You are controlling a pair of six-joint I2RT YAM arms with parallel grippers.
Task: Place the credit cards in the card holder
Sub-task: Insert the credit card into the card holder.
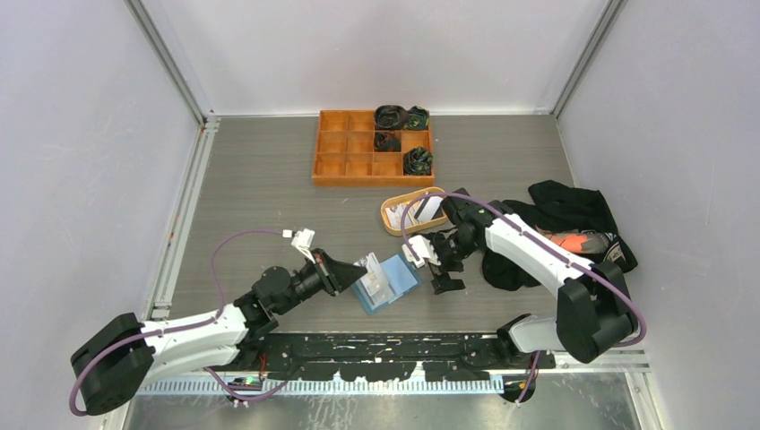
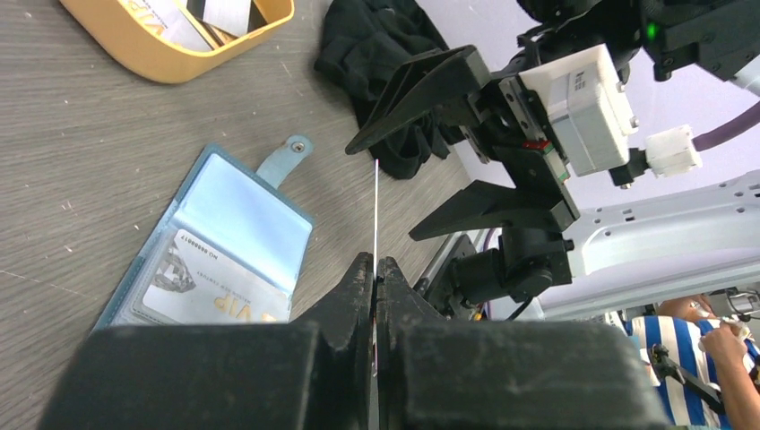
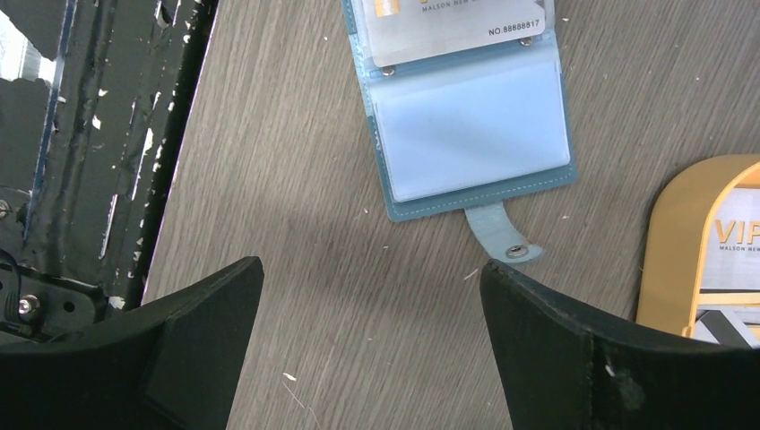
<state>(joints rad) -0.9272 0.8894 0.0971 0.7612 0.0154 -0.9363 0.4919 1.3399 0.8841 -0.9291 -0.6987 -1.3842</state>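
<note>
Now our left tool (image 2: 375,273) pinches a card (image 2: 375,210) edge-on; our right tool (image 3: 369,269) gapes empty near the open card holder (image 3: 475,134).

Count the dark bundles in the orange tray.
4 in the orange tray: two dark bundles side by side at its far right corner, one just in front, one nearest, at right. None seems hidden.

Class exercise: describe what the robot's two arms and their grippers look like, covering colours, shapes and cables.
The left arm and right arm both have white link shells between bulky black joints. A purple cable loops along each. The left gripper and right gripper carry black wedge-shaped fingers tapering to the tips. A white boxy module sits at the right wrist.
</note>
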